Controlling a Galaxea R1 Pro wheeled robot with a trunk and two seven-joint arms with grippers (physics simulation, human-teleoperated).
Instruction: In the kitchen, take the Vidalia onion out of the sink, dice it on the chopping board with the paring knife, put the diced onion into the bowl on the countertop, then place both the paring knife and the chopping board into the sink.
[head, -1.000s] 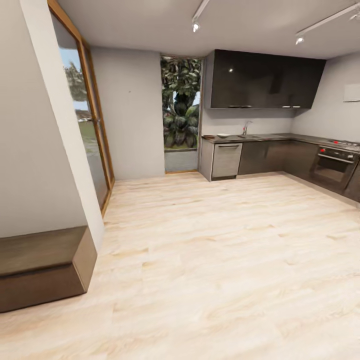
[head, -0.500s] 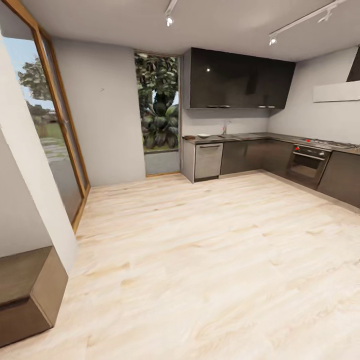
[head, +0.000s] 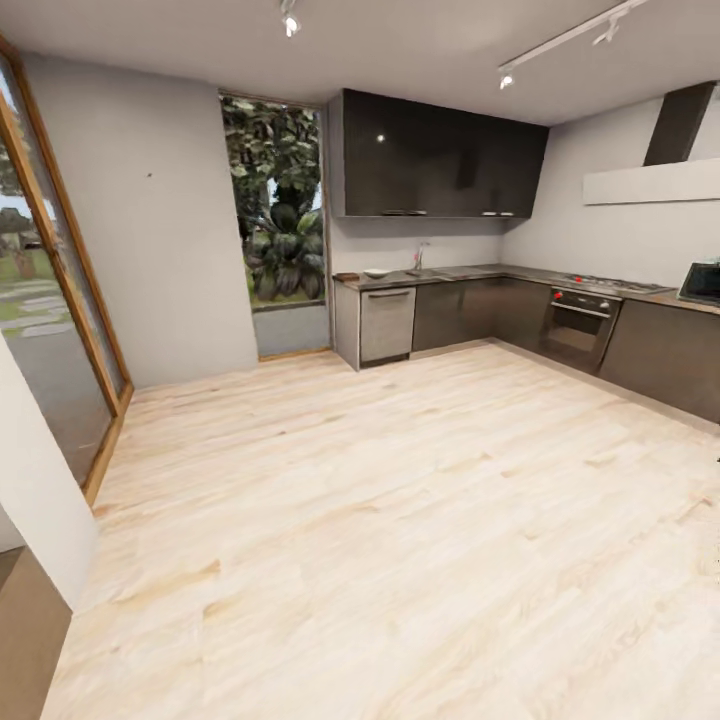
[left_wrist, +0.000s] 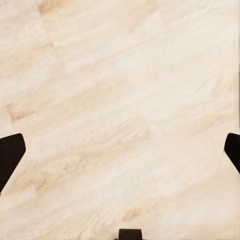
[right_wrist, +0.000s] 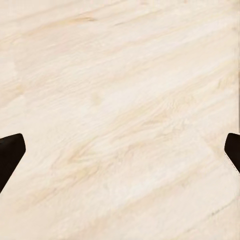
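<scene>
- The Vidalia onion is presumably in the sink (head: 455, 271), beneath a chrome tap (head: 417, 256) on the far countertop (head: 470, 273); likely firm, smooth and roll-prone, best gripped across its middle.
- A white bowl (head: 377, 272) sits near the counter's end.
- Left gripper (left_wrist: 120, 150) and right gripper (right_wrist: 120, 150) hang with jaws spread wide, empty, over pale wood floor (head: 400, 520).

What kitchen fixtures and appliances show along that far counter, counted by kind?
Dishwasher: 1
Oven: 1
Tap: 1
White bowl: 1
Microwave: 1
Total: 5
</scene>
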